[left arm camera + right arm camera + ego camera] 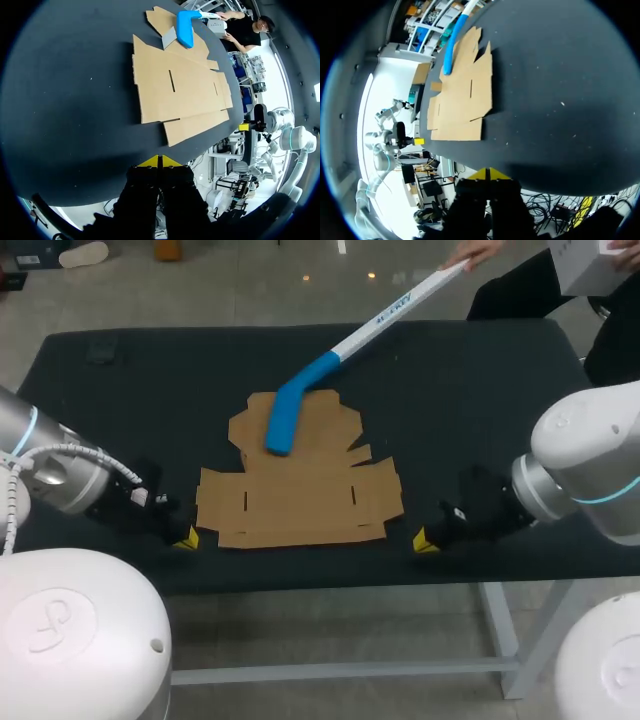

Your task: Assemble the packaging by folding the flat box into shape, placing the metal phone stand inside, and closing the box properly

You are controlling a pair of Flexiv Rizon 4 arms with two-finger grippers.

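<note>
Flat box (300, 502) lay unfolded: thin, light card, likely slides; grip near flap edge. Left claw (187, 538), right claw (422, 540) pressed together, empty.

A robotics lab: white left arm (60, 475) and right arm (590, 440) flank a black worktable (150, 390).

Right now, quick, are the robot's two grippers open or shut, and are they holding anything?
Left gripper: jaws shut, holding nothing.
Right gripper: jaws shut, holding nothing.
</note>
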